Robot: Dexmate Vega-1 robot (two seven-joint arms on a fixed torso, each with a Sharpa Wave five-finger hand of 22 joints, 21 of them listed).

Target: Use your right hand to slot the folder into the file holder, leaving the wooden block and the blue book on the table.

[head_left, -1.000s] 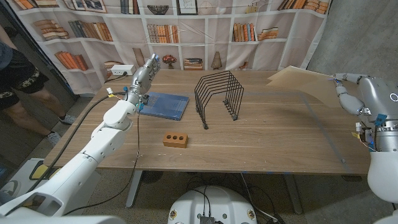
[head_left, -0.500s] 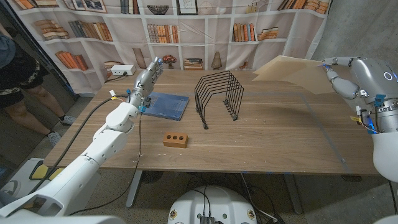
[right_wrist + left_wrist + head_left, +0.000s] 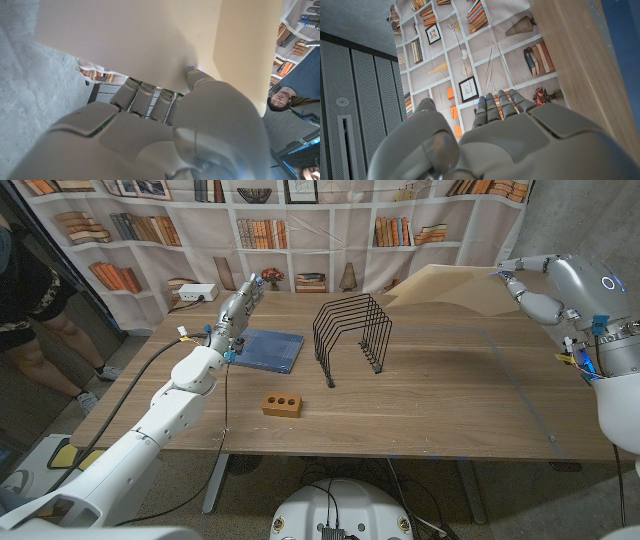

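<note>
Over the table, head view: the right hand (image 3: pixel 528 292) holds the folder (image 3: pixel 450 282) up in the air at the far right, well above the wood and with its free edge close to the file holder (image 3: pixel 352 336).
Folder's lie: a tan sheet stretching from the hand toward the middle of the scene, free edge nearest the holder, tilted rather than upright.
File holder: black wire rack near the table's (image 3: pixel 450 400) middle, standing on the wood, its slots empty as far as I can see.
Key relation: the holder lies to the robot's left of the folder and lower; I'd say the sheet has to come across and down, and turn on edge to line up with the wire dividers.
Left hand (image 3: pixel 237 302): raised above the far left of the table, near the blue book (image 3: pixel 265 348), nothing in it, fingers straight and close together.
Wooden block (image 3: pixel 282 404): nearer the front edge, apart from both book and holder.
Person (image 3: pixel 35 290): standing at the left edge, beside the table.
Left wrist view: left hand (image 3: pixel 495 145) with fingers (image 3: pixel 492 107) extended, empty; table edge and bookshelf backdrop beyond.
Right wrist view: right hand (image 3: pixel 150 125) with fingertips (image 3: pixel 145 92) pressed on the folder (image 3: pixel 140 40); the grip looks firm, though the thumb side is hidden.
</note>
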